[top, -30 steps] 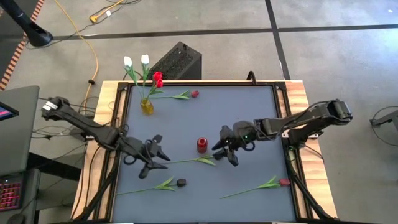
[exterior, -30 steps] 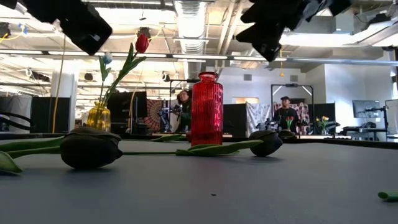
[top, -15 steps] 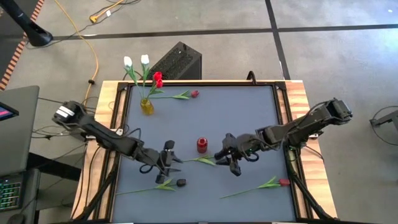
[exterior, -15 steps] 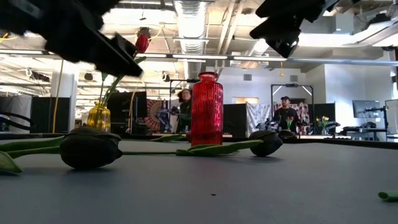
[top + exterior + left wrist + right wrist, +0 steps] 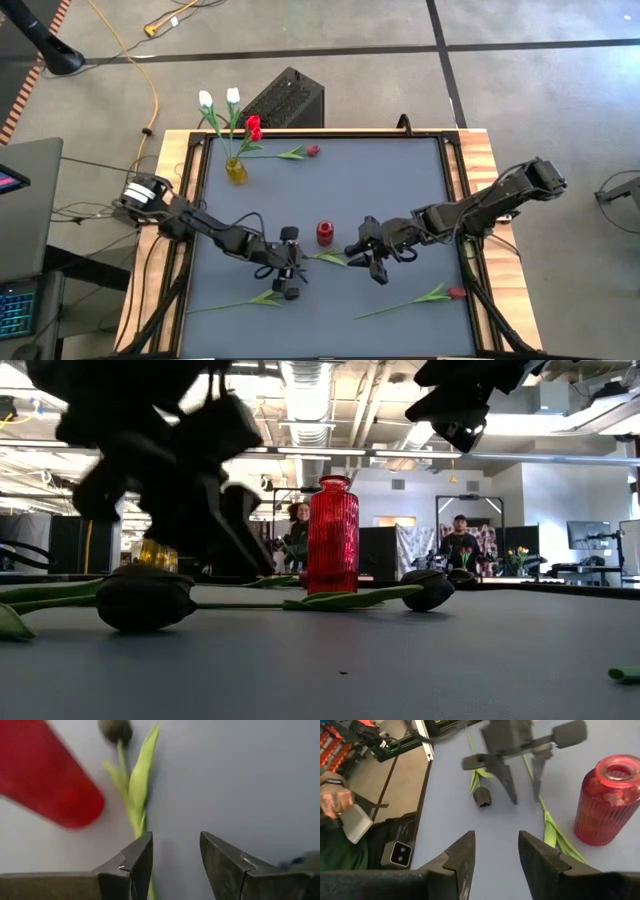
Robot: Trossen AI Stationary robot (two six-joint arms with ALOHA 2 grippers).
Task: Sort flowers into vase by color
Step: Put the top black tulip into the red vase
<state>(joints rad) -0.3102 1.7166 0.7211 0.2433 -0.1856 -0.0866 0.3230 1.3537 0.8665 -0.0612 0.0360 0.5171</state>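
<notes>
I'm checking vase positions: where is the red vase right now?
In the high view the red vase stands near the table's middle, between the left gripper and the right gripper, apart from both.

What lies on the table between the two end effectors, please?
In the high view, a dark-headed tulip lies between the left end effector and right end effector, beside the red vase.

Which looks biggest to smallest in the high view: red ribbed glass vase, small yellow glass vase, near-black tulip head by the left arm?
1. Red ribbed glass vase
2. Small yellow glass vase, only slightly smaller
3. Near-black tulip head
</notes>
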